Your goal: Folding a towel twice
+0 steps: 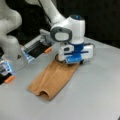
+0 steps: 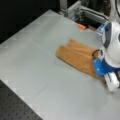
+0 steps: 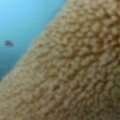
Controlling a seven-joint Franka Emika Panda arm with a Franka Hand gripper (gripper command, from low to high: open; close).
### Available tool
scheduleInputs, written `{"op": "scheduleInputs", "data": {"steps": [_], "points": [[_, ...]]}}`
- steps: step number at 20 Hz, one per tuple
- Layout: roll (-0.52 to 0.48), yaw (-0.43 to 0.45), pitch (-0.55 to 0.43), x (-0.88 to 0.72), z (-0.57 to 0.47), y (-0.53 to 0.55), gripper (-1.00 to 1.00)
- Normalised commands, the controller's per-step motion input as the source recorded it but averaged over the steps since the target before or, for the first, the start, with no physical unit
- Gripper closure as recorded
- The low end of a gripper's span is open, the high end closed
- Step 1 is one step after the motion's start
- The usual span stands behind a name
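Orange-brown terry towel (image 1: 53, 78) lies as long folded strip on grey table (image 2: 37, 62). Gripper (image 1: 70, 61) pressed onto its far end; jaws hidden, state unclear. Risk: loose fold slipping open.

Soft, nubbly terry cloth on the towel (image 1: 53, 78), matt orange-brown, loops standing rough and thick in the wrist view (image 3: 75, 72). Smooth grey table (image 2: 37, 55), probably brushed metal, with a dull sheen in both front views. Glossy white and blue plastic shells on the gripper (image 1: 72, 61), pressed down at the cloth's far end.
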Motion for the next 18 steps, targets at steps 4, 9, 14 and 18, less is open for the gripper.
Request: {"op": "scheduleInputs", "data": {"steps": [4, 9, 14, 18], "points": [[-0.130, 0.156, -0.002, 0.05, -0.14, 0.09, 1.00], [-0.046, 0.181, -0.016, 0.06, -0.16, 0.27, 1.00], [-0.006, 0.096, -0.004, 0.02, -0.12, 0.38, 1.00], [0.001, 0.148, 0.123, -0.08, 0.00, 0.26, 1.00]]}}
